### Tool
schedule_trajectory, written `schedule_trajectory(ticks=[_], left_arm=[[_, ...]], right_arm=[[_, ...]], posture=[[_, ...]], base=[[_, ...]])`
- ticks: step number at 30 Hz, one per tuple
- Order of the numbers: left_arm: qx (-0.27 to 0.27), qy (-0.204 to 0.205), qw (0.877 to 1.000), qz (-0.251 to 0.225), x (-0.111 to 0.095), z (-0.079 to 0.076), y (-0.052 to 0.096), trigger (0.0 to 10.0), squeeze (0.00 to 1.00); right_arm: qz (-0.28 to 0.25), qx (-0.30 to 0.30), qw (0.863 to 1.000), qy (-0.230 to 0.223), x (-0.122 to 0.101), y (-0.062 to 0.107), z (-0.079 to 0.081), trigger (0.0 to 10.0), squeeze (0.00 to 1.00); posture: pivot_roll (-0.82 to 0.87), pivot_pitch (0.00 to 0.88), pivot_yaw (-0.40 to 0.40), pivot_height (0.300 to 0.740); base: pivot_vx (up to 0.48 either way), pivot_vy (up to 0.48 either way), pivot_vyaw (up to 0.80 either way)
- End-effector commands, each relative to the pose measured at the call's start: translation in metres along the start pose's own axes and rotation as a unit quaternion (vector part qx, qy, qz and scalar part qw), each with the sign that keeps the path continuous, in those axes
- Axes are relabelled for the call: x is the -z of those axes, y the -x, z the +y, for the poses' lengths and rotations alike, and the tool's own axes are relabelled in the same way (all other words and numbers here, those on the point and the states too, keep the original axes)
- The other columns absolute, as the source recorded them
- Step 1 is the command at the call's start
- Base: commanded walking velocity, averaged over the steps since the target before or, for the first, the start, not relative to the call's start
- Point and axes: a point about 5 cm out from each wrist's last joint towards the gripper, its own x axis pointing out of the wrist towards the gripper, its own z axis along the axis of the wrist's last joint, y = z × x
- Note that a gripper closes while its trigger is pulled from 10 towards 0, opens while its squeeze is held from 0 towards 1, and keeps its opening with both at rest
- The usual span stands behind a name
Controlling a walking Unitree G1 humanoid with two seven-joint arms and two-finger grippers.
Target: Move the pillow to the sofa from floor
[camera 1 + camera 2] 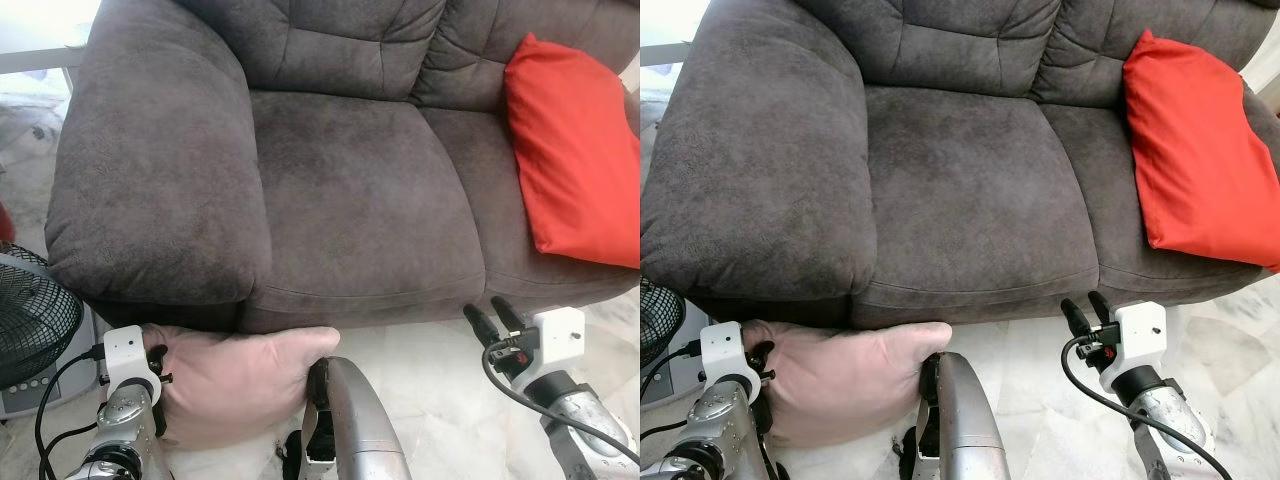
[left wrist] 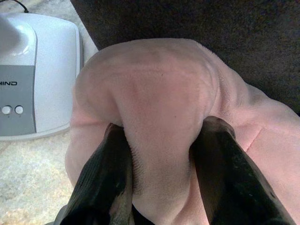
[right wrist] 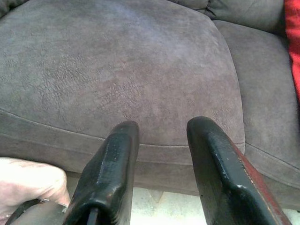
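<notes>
Between the left jaws: a fat fold of the pink pillow (image 2: pixel 154 108), pinched from both sides by the left gripper (image 2: pixel 159 154), and the fabric bulges up between the black fingers (image 2: pixel 105 178).
Right jaws: parted with nothing between them; the right gripper (image 1: pixel 493 318) hangs before the sofa's front edge, aimed at the seat cushion (image 3: pixel 117 70).
Pillow position: low down at the foot of the dark grey sofa (image 1: pixel 350 200), tucked under the armrest (image 1: pixel 150 170), with the floor (image 1: pixel 440 390) beside it. Whether it has left the floor, I cannot tell.
Done so far: the grasp looks secure, by my reading.
Left to do: lift, carry up over the seat edge, release on the cushion.
Landing spot: the near seat is free; a red cushion (image 1: pixel 575 150) leans further right.
Nearby: a white fan base (image 2: pixel 33 75) just beside the pillow.
</notes>
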Motion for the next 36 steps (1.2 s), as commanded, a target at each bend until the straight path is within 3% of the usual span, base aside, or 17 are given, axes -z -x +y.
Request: schedule_trajectory(ticks=[1, 13, 14, 15, 24, 25, 33, 34, 36], left_arm=[[-0.001, -0.004, 1.000, 0.010, 0.009, -0.001, 0.003, 0.0, 0.00], [-0.001, 0.000, 1.000, -0.004, 0.008, -0.004, 0.004, 0.0, 0.00], [-0.004, 0.001, 1.000, -0.007, 0.008, -0.004, 0.005, 1.3, 0.00], [-0.003, 0.007, 1.000, -0.014, 0.007, -0.005, 0.005, 10.0, 0.00], [-0.002, 0.015, 1.000, -0.025, 0.008, -0.007, 0.007, 10.0, 0.00], [0.001, 0.018, 0.999, -0.028, 0.008, -0.007, 0.007, 0.0, 0.00], [0.000, 0.004, 1.000, -0.023, 0.009, -0.007, 0.007, 0.0, 0.00], [-0.004, 0.004, 1.000, -0.021, 0.010, -0.007, 0.007, 10.0, 0.00], [-0.011, 0.004, 1.000, -0.024, 0.011, -0.008, 0.009, 10.0, 0.00]], right_arm=[[0.013, 0.009, 1.000, 0.001, 0.006, 0.005, -0.006, 10.0, 0.00], [0.013, 0.005, 1.000, -0.005, 0.012, 0.000, -0.002, 10.0, 0.00], [0.012, 0.005, 1.000, -0.006, 0.012, -0.001, -0.001, 10.0, 0.00], [0.011, 0.004, 1.000, -0.006, 0.012, -0.002, 0.000, 10.0, 0.00], [0.007, 0.002, 1.000, -0.011, 0.011, -0.004, 0.007, 10.0, 0.00], [0.006, 0.001, 1.000, -0.011, 0.010, -0.004, 0.008, 10.0, 0.00], [0.005, 0.002, 1.000, -0.013, 0.009, -0.004, 0.009, 10.0, 0.00], [0.005, 0.002, 1.000, -0.014, 0.009, -0.004, 0.010, 10.0, 0.00], [0.004, 0.002, 1.000, -0.016, 0.009, -0.004, 0.012, 10.0, 0.00]], posture=[[-0.13, 0.205, -0.300, 0.540], [-0.11, 0.185, -0.284, 0.540], [-0.11, 0.185, -0.284, 0.540], [-0.11, 0.185, -0.281, 0.540], [-0.10, 0.188, -0.275, 0.540], [-0.10, 0.190, -0.272, 0.540], [-0.09, 0.192, -0.264, 0.540], [-0.09, 0.193, -0.262, 0.540], [-0.09, 0.194, -0.260, 0.540]], base=[[0.000, 0.000, 0.00], [0.000, 0.000, 0.00], [0.000, 0.000, 0.00], [0.000, 0.000, 0.00], [0.000, 0.000, 0.00], [0.000, 0.000, 0.00], [0.000, 0.000, 0.00], [0.000, 0.000, 0.00], [0.000, 0.000, 0.00]])
